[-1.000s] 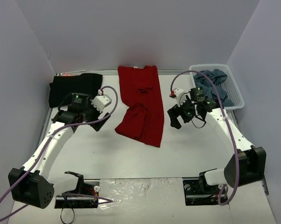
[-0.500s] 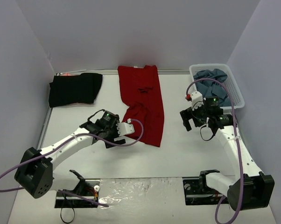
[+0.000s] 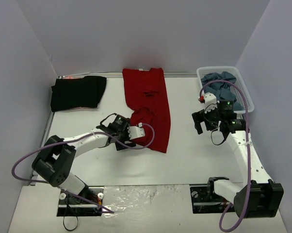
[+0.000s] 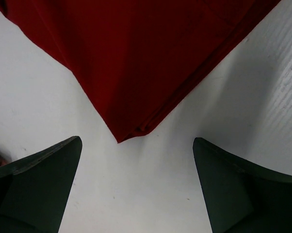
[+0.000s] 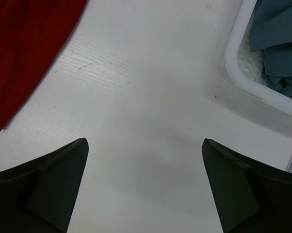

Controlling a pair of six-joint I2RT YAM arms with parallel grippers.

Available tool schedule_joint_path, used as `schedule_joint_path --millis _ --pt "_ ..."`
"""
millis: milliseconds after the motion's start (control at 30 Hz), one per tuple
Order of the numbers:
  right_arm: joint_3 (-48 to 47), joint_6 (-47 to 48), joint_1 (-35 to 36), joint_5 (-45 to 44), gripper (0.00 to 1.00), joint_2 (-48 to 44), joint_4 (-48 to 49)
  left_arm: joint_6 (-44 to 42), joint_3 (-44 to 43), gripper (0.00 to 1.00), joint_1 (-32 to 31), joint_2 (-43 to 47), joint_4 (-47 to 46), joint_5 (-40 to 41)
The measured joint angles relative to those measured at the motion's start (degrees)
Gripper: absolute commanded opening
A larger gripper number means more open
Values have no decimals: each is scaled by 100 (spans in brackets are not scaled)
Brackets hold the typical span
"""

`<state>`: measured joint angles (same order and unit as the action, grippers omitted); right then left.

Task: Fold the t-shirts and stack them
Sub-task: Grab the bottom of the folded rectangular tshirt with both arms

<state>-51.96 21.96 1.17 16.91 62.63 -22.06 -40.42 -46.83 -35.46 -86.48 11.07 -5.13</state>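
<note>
The white table [image 3: 194, 155] has grey walls around. The red shirt [image 3: 148, 109] lies in its middle, rumpled at the near end. Its near corner [image 4: 131, 131] lies just ahead of my left gripper [image 4: 136, 141], which is wide open and holds nothing. I think I must lower over this corner, pinch it deep, and pull flat. My right gripper [image 5: 145, 143], also open and empty, hangs over bare table between shirt and basket [image 5: 233, 68].
</note>
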Motion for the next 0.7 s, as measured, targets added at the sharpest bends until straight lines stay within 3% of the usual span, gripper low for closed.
schedule_joint_path --millis 200,233,433,533,667,700 --pt "0 15 -13 9 100 0 0 -9 -149 83 0 -254 -179 -15" --pt "0 15 -13 11 100 0 0 -7 -184 73 0 -326 -192 -17" --pt "0 22 -13 48 100 0 0 11 -398 38 0 -643 -184 -39" --pt "0 35 -13 50 100 0 2 0 -474 33 -2 -765 -177 -33" --pt "2 39 -13 52 100 0 2 11 -544 3 -11 -872 -136 -37" --pt "0 39 -13 52 100 0 2 7 -560 3 -11 -894 -105 -44"
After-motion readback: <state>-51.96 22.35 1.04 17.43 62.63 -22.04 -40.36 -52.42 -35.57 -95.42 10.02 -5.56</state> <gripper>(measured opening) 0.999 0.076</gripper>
